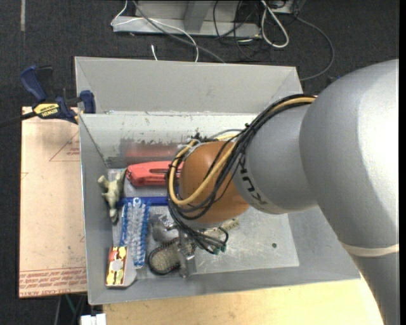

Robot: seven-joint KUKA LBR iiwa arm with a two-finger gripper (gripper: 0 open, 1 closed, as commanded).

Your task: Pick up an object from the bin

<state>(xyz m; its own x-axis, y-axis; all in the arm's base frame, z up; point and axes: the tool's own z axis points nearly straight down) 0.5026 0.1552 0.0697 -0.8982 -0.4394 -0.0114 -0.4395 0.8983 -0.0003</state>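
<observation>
Red stapler (147,174), perhaps — blue brush (134,230)

floor (38,38): dark speckled carpet, seen at left, along the top and at upper right. at the top edge a pale flat base (171,22) rests on the carpet. black cables (217,19) cross the base and trail over the floor. a white cable (276,44) loops just beside them, to their right. lighting even; shadows soft.

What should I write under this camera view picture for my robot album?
Robot arm's gripper low in the grey bin, beside a dark oval thing, with a red thing farther back.
</observation>
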